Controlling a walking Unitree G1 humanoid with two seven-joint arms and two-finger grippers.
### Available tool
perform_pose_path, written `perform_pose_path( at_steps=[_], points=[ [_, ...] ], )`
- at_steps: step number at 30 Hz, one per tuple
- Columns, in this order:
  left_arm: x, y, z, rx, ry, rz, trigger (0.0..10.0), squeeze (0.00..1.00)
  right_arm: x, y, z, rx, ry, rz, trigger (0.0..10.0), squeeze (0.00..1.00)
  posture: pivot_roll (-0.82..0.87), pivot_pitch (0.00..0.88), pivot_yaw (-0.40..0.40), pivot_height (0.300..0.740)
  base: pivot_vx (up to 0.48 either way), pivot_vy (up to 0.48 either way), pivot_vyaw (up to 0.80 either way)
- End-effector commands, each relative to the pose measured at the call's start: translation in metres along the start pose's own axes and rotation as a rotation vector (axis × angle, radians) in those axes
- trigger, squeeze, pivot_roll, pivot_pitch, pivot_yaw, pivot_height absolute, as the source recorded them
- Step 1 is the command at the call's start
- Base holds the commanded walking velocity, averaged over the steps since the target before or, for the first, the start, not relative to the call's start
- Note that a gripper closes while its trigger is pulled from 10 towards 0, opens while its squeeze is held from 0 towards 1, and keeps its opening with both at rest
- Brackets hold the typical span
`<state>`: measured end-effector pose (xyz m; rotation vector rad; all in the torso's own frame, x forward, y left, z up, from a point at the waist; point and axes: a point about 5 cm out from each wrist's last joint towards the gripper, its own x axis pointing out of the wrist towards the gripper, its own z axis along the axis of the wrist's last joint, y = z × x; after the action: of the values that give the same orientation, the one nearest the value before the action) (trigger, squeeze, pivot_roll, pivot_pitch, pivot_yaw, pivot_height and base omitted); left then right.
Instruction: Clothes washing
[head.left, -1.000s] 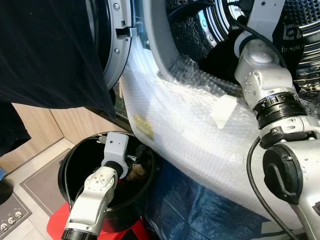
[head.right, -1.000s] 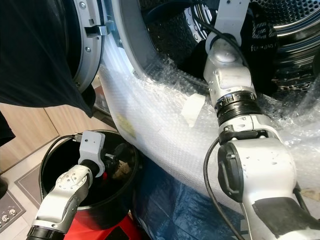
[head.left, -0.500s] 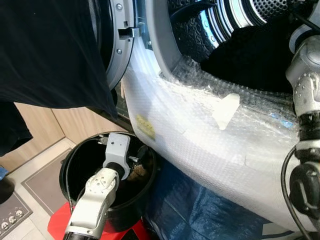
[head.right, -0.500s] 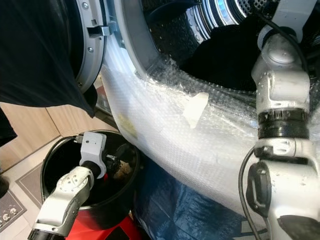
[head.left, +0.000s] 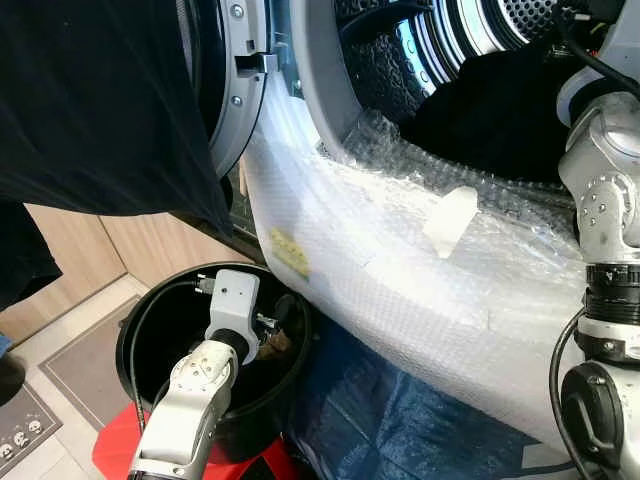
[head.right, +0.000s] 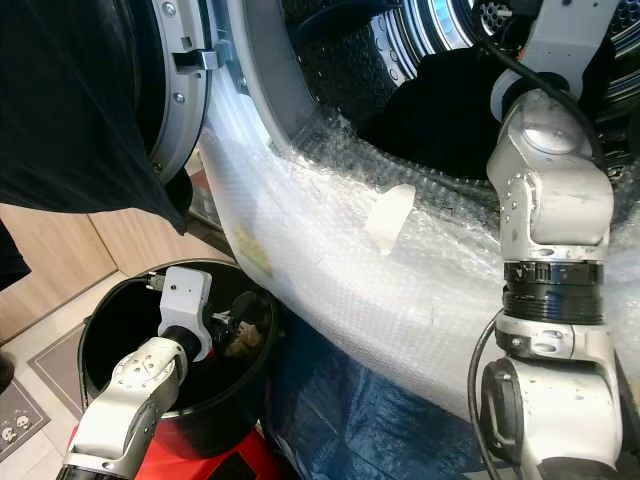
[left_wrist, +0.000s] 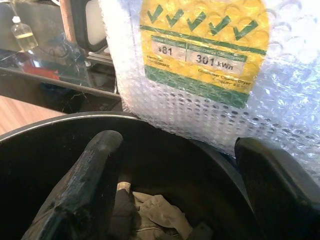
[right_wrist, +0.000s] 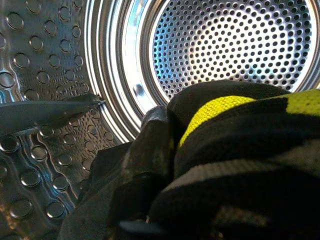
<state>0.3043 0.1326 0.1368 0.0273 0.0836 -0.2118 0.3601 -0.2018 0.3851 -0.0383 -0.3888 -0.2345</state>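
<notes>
Tiled floor (head.left: 70, 335) carries a grey mat (head.left: 85, 362) near its wooden-wall edge, a black bucket (head.left: 140, 345), and blue sheeting (head.left: 400, 420) beside it

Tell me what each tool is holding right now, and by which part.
Right tool, inside the drum, grips a black-and-yellow garment by a bunched fold. Left tool holds nothing.

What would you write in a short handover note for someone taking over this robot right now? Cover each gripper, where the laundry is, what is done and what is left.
Left gripper: jaws open, down inside the black bucket beside the washer, above a pale cloth at the bottom.
Right gripper: inside the washer drum, jaws shut on a black and yellow garment.
Done: dark clothes already lie in the drum.
Left: release the garment in the drum, withdraw the right arm, lift the cloth from the bucket into the drum. The washer door is open, with a dark garment draped over it.
</notes>
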Motion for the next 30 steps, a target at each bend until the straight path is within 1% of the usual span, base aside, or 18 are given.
perform_pose_path(
  at_steps=[1,11,13,14,15,16,22,30],
  points=[
    [-0.001,0.003,0.002,0.002,-0.003,0.015,10.0,0.00,-0.007,0.000,0.011,0.023,-0.032,0.018,0.0,0.00,0.09,0.103,-0.030,0.740,0.000,0.000,0.00],
    [-0.001,0.003,0.003,0.001,-0.001,0.016,10.0,0.00,-0.012,0.001,0.014,0.026,-0.023,0.025,0.0,0.00,0.08,0.104,-0.030,0.740,0.000,0.000,0.00],
    [-0.001,0.003,0.003,0.000,-0.002,0.015,10.0,0.00,-0.015,0.004,0.016,0.026,-0.030,0.043,0.0,0.00,0.08,0.104,-0.030,0.740,0.000,0.000,0.00],
    [0.001,0.002,0.004,-0.001,-0.006,0.014,10.0,0.00,-0.015,0.006,0.015,0.027,-0.028,0.061,10.0,0.00,0.08,0.092,-0.032,0.740,0.000,0.000,0.00],
    [0.002,0.002,0.005,-0.002,-0.011,0.014,10.0,0.00,-0.016,0.008,0.013,0.047,-0.017,0.079,10.0,0.82,0.08,0.092,-0.032,0.740,0.000,0.000,0.00],
    [0.003,0.002,0.005,-0.002,-0.012,0.015,10.0,0.00,-0.016,0.008,0.011,0.057,-0.009,0.084,10.0,1.00,0.08,0.092,-0.031,0.740,0.000,0.000,0.00],
    [0.002,0.003,0.005,-0.001,-0.013,0.016,10.0,0.00,-0.018,0.008,0.009,0.045,0.000,0.092,10.0,1.00,0.09,0.091,-0.033,0.740,0.000,0.000,0.00],
    [0.003,0.003,0.006,0.001,-0.015,0.015,10.0,0.00,-0.026,0.012,0.012,0.037,0.001,0.125,10.0,1.00,0.08,0.093,-0.027,0.740,0.000,0.000,0.00]
  ],
)
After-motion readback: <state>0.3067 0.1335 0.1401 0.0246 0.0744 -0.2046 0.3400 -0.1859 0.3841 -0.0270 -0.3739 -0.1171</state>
